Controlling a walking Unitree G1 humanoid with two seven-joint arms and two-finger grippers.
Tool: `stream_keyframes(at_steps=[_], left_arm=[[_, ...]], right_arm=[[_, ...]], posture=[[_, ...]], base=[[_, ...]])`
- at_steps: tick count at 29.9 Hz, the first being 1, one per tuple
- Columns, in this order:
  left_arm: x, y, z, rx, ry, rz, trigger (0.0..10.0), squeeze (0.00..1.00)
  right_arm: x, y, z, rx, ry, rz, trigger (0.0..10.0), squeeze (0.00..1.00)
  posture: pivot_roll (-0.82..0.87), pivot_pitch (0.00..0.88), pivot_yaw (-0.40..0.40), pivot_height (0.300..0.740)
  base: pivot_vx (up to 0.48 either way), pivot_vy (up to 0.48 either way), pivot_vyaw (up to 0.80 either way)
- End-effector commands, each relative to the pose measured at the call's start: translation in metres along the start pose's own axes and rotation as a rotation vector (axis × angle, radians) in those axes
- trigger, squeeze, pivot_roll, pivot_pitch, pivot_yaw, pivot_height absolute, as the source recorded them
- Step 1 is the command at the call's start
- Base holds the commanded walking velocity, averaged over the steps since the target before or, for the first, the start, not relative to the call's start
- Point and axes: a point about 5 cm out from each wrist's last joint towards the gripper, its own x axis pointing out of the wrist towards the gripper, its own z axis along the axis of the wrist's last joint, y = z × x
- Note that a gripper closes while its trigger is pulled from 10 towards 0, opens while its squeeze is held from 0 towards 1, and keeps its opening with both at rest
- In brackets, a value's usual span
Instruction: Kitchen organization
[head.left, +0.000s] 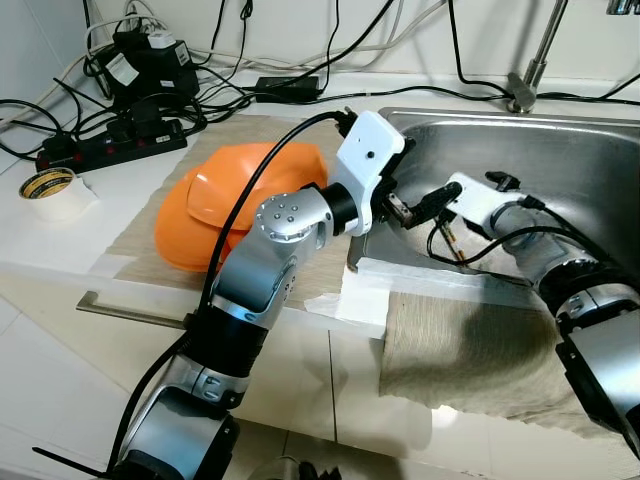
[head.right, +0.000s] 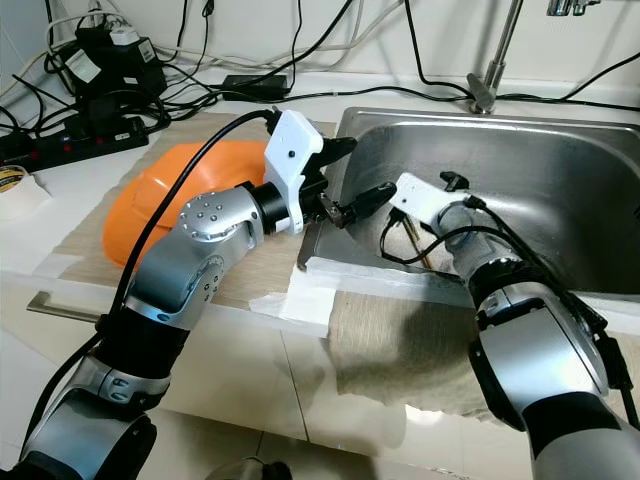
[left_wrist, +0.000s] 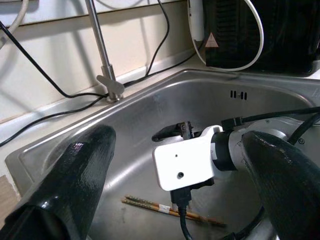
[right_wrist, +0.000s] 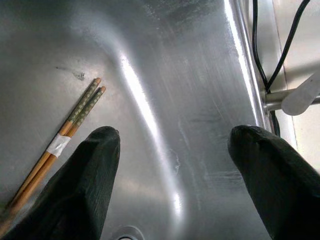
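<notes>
Chopsticks (right_wrist: 65, 135) w/ tape, sink (right_wrist: 200, 75) floor

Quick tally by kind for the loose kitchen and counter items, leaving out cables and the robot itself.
Chopsticks in the sink: 2
Orange bowls, stacked on the counter mat: 2
Tape roll: 1
Power strip: 1
Cloth draped over the counter edge: 1
Total: 7

White counter (head.left: 60, 250) carries tan mat (head.left: 140, 225); orange bowls (head.left: 240, 195) atop; tape roll (head.left: 50, 187) beside.
</notes>
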Motion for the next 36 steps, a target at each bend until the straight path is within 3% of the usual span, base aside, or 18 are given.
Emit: stream_keyframes(at_steps=[1, 6, 9, 10, 11, 12, 13, 14, 16, 17, 19, 20, 22, 23, 27, 28, 31, 36], left_arm=[[-0.003, 0.002, 0.001, 0.010, 0.004, 0.010, 10.0, 1.00], [-0.002, 0.002, 0.002, 0.011, 0.004, 0.010, 10.0, 1.00], [-0.001, 0.004, 0.003, 0.016, 0.002, 0.015, 10.0, 1.00], [0.000, 0.006, 0.004, 0.024, 0.000, 0.023, 10.0, 1.00], [0.000, 0.006, 0.004, 0.024, 0.000, 0.023, 10.0, 1.00], [0.000, 0.007, 0.004, 0.028, -0.001, 0.025, 10.0, 1.00], [0.000, 0.007, 0.004, 0.029, -0.002, 0.027, 10.0, 0.00], [0.000, 0.007, 0.004, 0.029, -0.002, 0.027, 10.0, 0.00], [0.001, 0.008, 0.004, 0.034, 0.002, 0.032, 10.0, 0.00], [0.001, 0.008, 0.004, 0.034, 0.002, 0.032, 10.0, 0.00], [0.001, 0.009, 0.002, 0.028, 0.005, 0.051, 10.0, 0.00], [0.001, 0.009, 0.002, 0.028, 0.005, 0.051, 10.0, 0.00], [-0.001, 0.014, -0.001, 0.013, 0.009, 0.089, 10.0, 0.00], [-0.003, 0.016, -0.002, 0.006, 0.011, 0.104, 10.0, 0.00], [-0.006, 0.026, -0.003, -0.008, 0.012, 0.173, 10.0, 0.00], [-0.006, 0.026, -0.003, -0.008, 0.012, 0.173, 10.0, 0.00], [-0.017, 0.048, -0.008, -0.021, 0.039, 0.323, 10.0, 0.00], [-0.029, 0.065, -0.013, -0.007, 0.079, 0.443, 10.0, 0.00]], right_arm=[[0.000, 0.008, -0.001, -0.027, 0.001, 0.043, 10.0, 0.00], [0.000, 0.004, -0.001, -0.016, -0.004, 0.025, 10.0, 0.00], [0.000, -0.006, 0.004, 0.060, -0.023, -0.006, 10.0, 0.00], [0.000, -0.023, 0.015, 0.223, -0.069, -0.062, 10.0, 0.00], [0.000, -0.023, 0.015, 0.223, -0.069, -0.062, 10.0, 0.00], [-0.001, -0.031, 0.021, 0.287, -0.094, -0.086, 10.0, 0.00], [-0.001, -0.036, 0.024, 0.326, -0.110, -0.100, 10.0, 0.00], [-0.001, -0.036, 0.024, 0.326, -0.110, -0.100, 10.0, 0.00], [-0.005, -0.058, 0.038, 0.616, -0.208, -0.161, 10.0, 0.00], [-0.005, -0.058, 0.038, 0.616, -0.208, -0.161, 10.0, 0.00], [-0.008, -0.073, 0.046, 0.928, -0.316, -0.204, 10.0, 0.00], [-0.008, -0.073, 0.046, 0.928, -0.316, -0.204, 10.0, 0.00], [-0.010, -0.074, 0.048, 1.157, -0.396, -0.233, 10.0, 0.00], [-0.011, -0.073, 0.048, 1.215, -0.417, -0.244, 10.0, 0.00], [-0.016, -0.070, 0.054, 1.296, -0.500, -0.307, 10.0, 0.00], [-0.016, -0.070, 0.054, 1.296, -0.500, -0.307, 10.0, 0.00], [-0.027, -0.064, 0.065, 1.297, -0.615, -0.375, 10.0, 0.00], [-0.035, -0.056, 0.064, 1.283, -0.642, -0.409, 10.0, 0.00]], posture=[[-0.01, 0.000, 0.107, 0.740], [-0.01, 0.000, 0.107, 0.740], [-0.01, 0.000, 0.103, 0.740], [-0.02, 0.000, 0.101, 0.740], [-0.02, 0.000, 0.101, 0.740], [-0.02, 0.000, 0.101, 0.740], [-0.02, 0.000, 0.101, 0.740], [-0.02, 0.000, 0.101, 0.740], [-0.02, 0.000, 0.095, 0.740], [-0.02, 0.000, 0.095, 0.740], [-0.02, 0.000, 0.090, 0.740], [-0.02, 0.000, 0.090, 0.740], [-0.02, 0.000, 0.085, 0.740], [-0.02, 0.000, 0.087, 0.740], [-0.03, 0.000, 0.084, 0.740], [-0.03, 0.000, 0.084, 0.740], [-0.03, 0.000, 0.085, 0.740], [-0.03, 0.000, 0.085, 0.740]], base=[[0.000, 0.000, 0.00], [0.000, 0.000, 0.00], [0.000, 0.000, 0.00], [0.000, 0.000, 0.00], [0.000, 0.000, 0.00], [0.000, 0.000, 0.00], [0.000, 0.000, 0.00], [0.000, 0.000, 0.00], [0.000, 0.000, 0.00], [0.000, 0.000, 0.00], [0.000, 0.000, 0.00], [0.000, 0.000, 0.00], [0.000, 0.000, 0.00], [0.000, 0.000, 0.00], [0.000, 0.000, 0.00], [0.000, 0.000, 0.00], [0.000, 0.000, 0.00], [0.000, 0.000, 0.00]])
